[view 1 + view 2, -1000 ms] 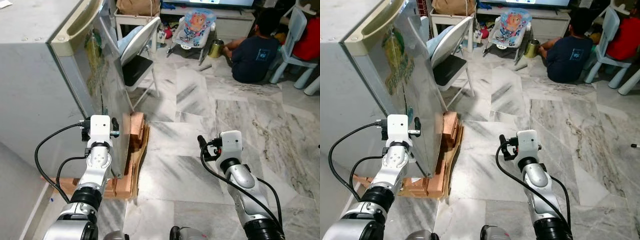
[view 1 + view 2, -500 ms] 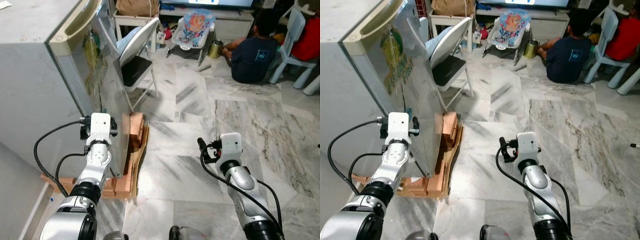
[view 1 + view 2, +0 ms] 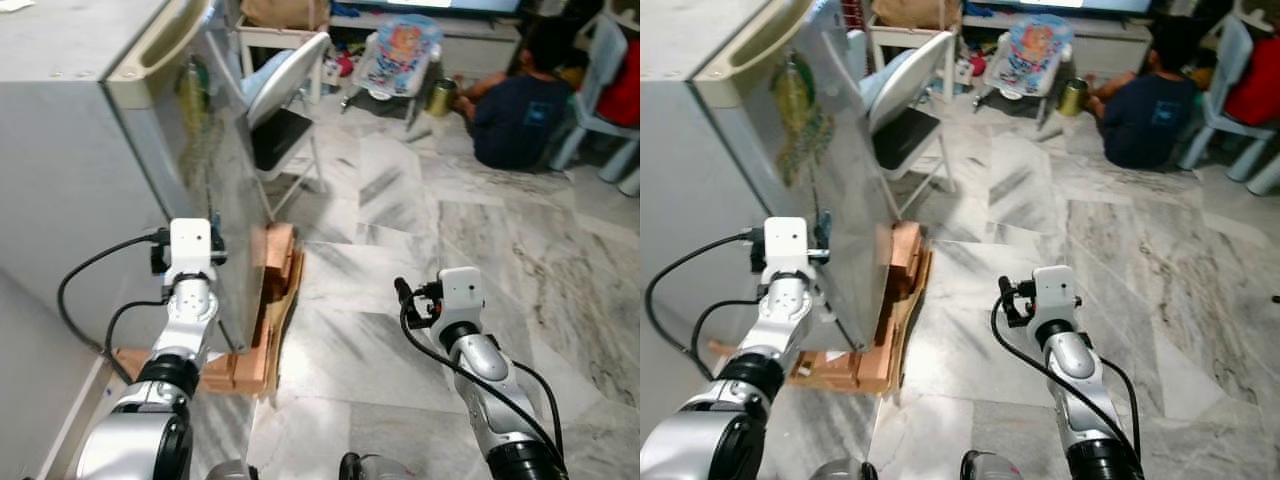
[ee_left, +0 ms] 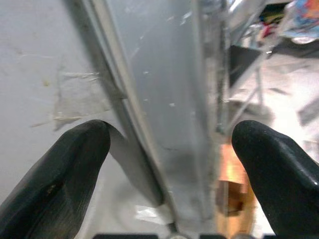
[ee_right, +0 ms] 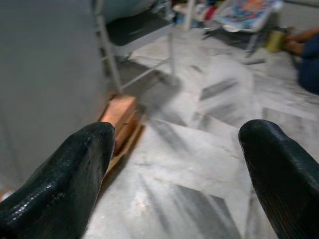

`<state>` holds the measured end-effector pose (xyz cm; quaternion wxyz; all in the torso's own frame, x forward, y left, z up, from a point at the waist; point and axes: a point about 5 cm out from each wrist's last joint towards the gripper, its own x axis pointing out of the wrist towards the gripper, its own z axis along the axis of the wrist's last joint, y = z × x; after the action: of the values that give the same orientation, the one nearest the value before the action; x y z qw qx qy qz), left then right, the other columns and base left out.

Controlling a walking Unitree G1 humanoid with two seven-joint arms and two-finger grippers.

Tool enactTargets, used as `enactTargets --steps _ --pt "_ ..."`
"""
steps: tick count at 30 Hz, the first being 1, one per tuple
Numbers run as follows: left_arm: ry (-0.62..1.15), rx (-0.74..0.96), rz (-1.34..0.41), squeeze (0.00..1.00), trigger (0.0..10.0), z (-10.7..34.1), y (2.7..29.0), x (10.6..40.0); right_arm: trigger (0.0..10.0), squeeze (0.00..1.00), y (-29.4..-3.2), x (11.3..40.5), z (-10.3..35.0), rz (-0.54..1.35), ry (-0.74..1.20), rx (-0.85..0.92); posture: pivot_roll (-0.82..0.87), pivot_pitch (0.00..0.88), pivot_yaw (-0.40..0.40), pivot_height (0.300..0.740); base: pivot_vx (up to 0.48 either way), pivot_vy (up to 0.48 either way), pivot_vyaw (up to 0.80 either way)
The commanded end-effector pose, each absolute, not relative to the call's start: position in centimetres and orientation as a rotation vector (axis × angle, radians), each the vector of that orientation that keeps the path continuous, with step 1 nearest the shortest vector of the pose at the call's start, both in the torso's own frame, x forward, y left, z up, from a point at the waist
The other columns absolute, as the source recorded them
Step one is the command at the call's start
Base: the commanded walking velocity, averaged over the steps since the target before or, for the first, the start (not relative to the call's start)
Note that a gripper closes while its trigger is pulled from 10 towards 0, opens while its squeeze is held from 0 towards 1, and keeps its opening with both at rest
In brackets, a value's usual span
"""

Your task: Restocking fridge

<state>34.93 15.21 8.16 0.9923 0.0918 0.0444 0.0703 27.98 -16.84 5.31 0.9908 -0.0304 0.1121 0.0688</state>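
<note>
- Task status: early stage, judged from the scene. The fridge stands at the robot's left with its door showing no gap at the seam; nothing is being carried, and no groceries are in reach.
- Left claw: fingers spread wide, straddling the edge of the fridge door. One finger lies on the side-wall side of the seam, the other on the door-front side. Whether either finger actually touches the metal, I cannot tell.
- In the left eye view the left claw sits about halfway down the door, well above the wooden pallet that the fridge rests on.
- Right claw: open, empty, held over bare marble floor, well apart from the fridge.
- Remaining, by my estimate: pull the door open, fetch items, place them on shelves, shut the door. Essentially everything.
- Containers: fridge interior hidden, contents unknown. A metal tin stands on the floor far across the room near a seated person; what it holds is too small to tell.
- Other: a folding chair stands just beyond the fridge's front corner and could obstruct a wide door swing.
</note>
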Motion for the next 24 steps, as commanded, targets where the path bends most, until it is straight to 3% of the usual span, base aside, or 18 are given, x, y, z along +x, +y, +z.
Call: enactTargets --steps 1,9,11,18,21,24 --pt "-0.021 0.186 -0.051 0.0 10.0 10.7 11.1 36.0 10.0 0.0 -16.5 27.9 4.9 0.162 0.259 -0.069 -0.08 0.057 -0.002 0.74 0.0 0.0 0.0" --pt "-0.103 0.172 -0.28 0.0 10.0 12.7 5.6 35.7 10.0 0.0 -16.5 27.7 4.4 0.161 0.283 -0.072 -0.09 0.054 0.003 0.74 0.0 0.0 0.0" --pt "-0.15 0.141 -0.429 0.0 10.0 14.0 2.5 35.2 10.0 0.0 -16.4 27.7 4.2 0.164 0.294 -0.068 -0.08 0.05 0.006 0.74 0.0 0.0 0.0" --pt "-0.243 -0.014 -0.791 0.0 10.0 17.6 -4.7 32.2 10.0 0.0 -15.2 27.2 2.9 0.248 0.384 -0.06 -0.07 0.039 0.008 0.74 0.0 0.0 0.0" --pt "-0.25 0.019 -0.777 0.0 10.0 17.6 -4.6 32.5 10.0 0.0 -14.6 27.0 2.5 0.284 0.407 -0.06 -0.08 0.034 0.014 0.74 0.0 0.0 0.0" --pt "-0.23 0.04 -0.677 0.0 10.0 17.0 -2.6 33.8 10.0 0.0 -14.4 26.9 2.4 0.29 0.41 -0.054 -0.08 0.033 0.019 0.74 0.0 0.0 0.0"
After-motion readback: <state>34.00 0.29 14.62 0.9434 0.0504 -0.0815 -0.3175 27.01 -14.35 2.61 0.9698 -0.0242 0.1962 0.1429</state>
